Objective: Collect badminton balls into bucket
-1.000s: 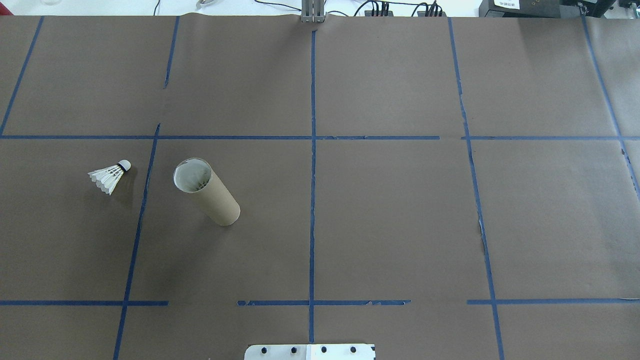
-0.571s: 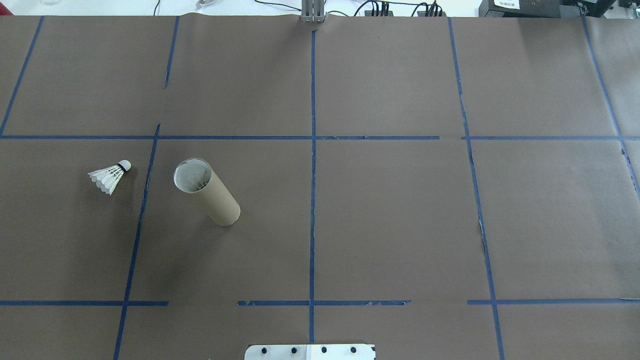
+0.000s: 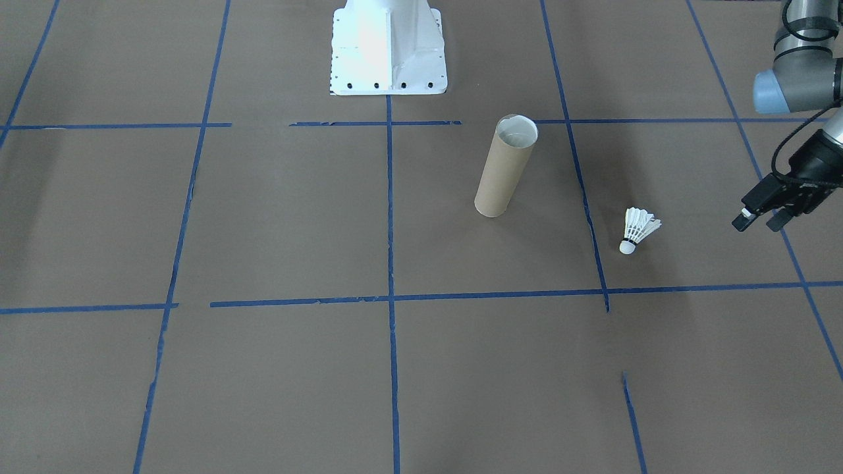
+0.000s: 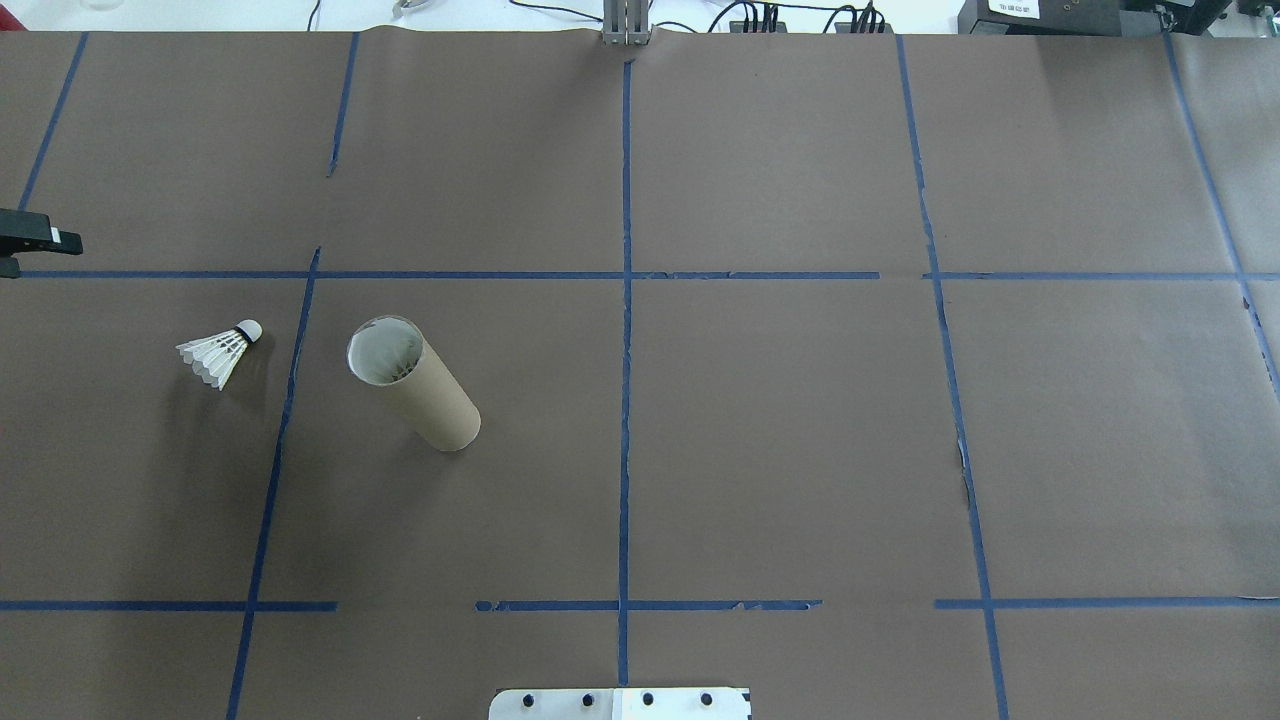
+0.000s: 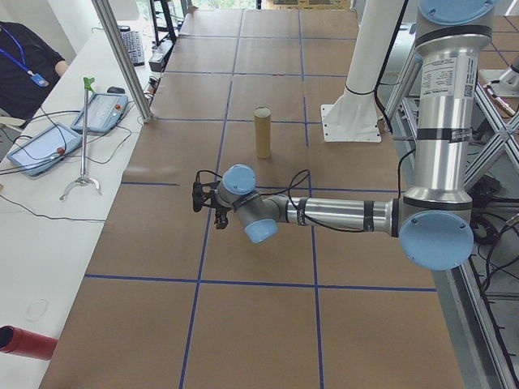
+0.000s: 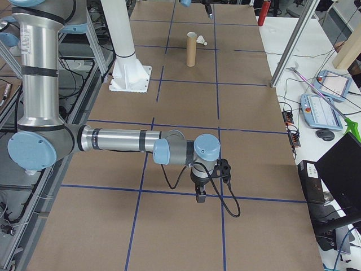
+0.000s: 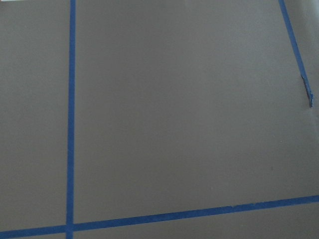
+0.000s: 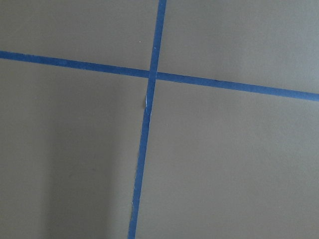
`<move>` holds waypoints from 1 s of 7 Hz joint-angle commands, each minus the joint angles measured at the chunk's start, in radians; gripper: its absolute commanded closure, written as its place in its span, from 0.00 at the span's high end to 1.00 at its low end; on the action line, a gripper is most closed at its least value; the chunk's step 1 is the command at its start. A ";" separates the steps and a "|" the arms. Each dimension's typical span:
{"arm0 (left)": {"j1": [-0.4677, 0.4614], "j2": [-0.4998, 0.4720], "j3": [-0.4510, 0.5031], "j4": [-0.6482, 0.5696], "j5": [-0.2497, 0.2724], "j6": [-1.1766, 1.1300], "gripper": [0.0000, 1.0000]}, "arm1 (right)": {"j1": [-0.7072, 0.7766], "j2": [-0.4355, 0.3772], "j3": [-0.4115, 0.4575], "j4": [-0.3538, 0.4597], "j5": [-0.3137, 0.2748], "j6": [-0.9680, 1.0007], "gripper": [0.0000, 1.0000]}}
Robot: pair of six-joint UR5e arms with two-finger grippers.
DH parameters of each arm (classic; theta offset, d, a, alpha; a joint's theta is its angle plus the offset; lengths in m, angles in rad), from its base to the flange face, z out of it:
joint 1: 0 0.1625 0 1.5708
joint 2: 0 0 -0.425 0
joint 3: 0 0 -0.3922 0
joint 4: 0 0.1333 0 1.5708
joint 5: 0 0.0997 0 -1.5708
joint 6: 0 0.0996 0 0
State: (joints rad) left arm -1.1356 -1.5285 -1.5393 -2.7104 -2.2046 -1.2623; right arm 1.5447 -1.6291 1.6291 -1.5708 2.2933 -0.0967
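A white feathered badminton ball (image 4: 220, 352) lies on its side on the brown paper, cork tip pointing away from the robot, and shows in the front view too (image 3: 637, 230). The bucket (image 4: 412, 396), a brown cardboard tube with a whitish inside, stands upright just right of it (image 3: 504, 168). My left gripper (image 3: 759, 222) hovers open and holds nothing, out past the badminton ball on the side away from the bucket. Only its fingertips (image 4: 40, 238) reach into the overhead view at the left edge. My right gripper (image 6: 198, 193) shows only in the right side view, far from both objects, so I cannot tell its state.
The white robot base (image 3: 387, 52) stands at the robot-side edge of the table. Blue tape lines divide the brown paper into squares. Beyond the far edge, a white bench holds tablets (image 5: 45, 147) and cables, and a person (image 5: 24, 65) sits there.
The left gripper has come into the overhead view at the left edge, where earlier no gripper showed. The badminton ball and the bucket have not moved.
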 commanded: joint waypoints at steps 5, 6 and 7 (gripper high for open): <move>0.368 0.084 -0.018 -0.330 0.451 -0.816 1.00 | 0.000 0.000 0.000 0.000 0.000 0.000 1.00; 0.385 0.076 -0.016 -0.327 0.470 -0.833 1.00 | 0.000 0.000 0.000 0.000 0.000 0.000 1.00; 0.419 0.067 -0.013 -0.324 0.499 -0.845 1.00 | 0.000 0.000 0.000 0.000 0.000 0.000 1.00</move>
State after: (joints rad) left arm -0.7557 -1.4519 -1.5551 -3.0374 -1.7435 -2.0826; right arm 1.5447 -1.6291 1.6291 -1.5708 2.2933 -0.0966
